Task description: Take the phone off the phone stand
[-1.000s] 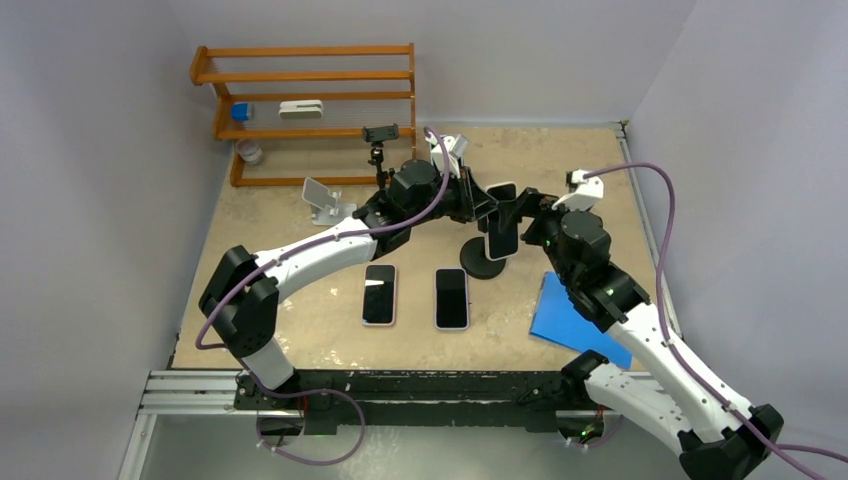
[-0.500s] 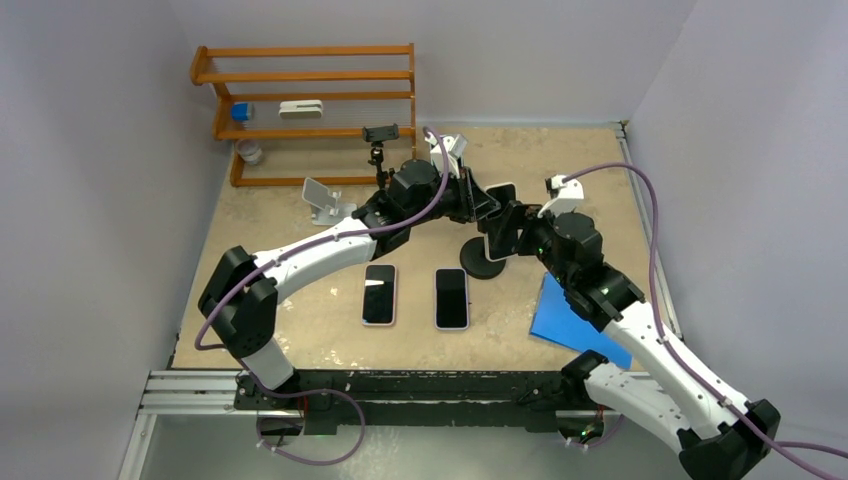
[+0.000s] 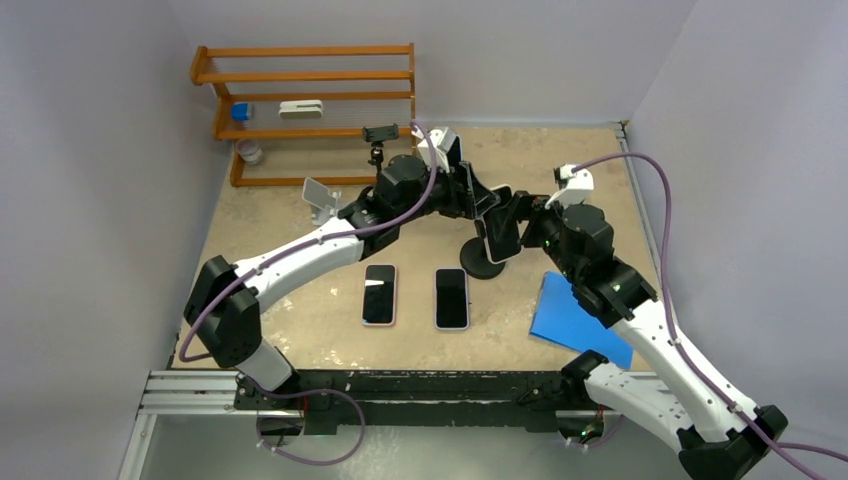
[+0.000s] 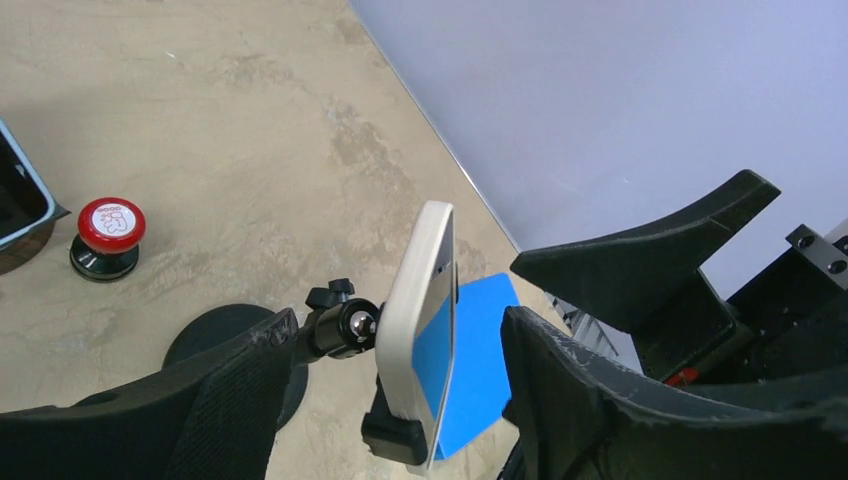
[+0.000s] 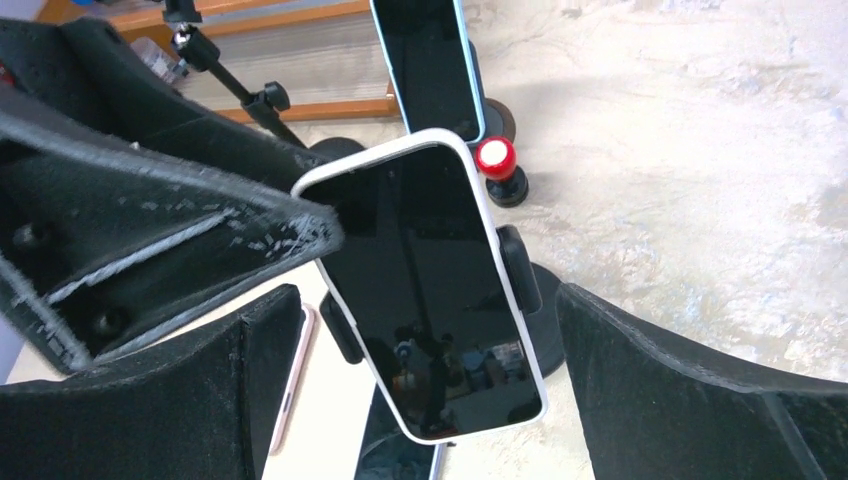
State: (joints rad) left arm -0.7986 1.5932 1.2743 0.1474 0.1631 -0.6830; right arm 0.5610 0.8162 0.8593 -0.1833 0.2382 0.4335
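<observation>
From above, the arms hide most of the stand (image 3: 483,266). The phone (image 3: 501,240) sits clamped in it, between the open jaws of the left gripper (image 4: 400,330) at its 10 o'clock and right gripper (image 5: 420,300) at 2 o'clock.

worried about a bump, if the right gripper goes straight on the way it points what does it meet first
Most likely the phone clamped in the phone stand: its dark screen faces the right gripper, centred between its open fingers. How near is unclear.
</observation>
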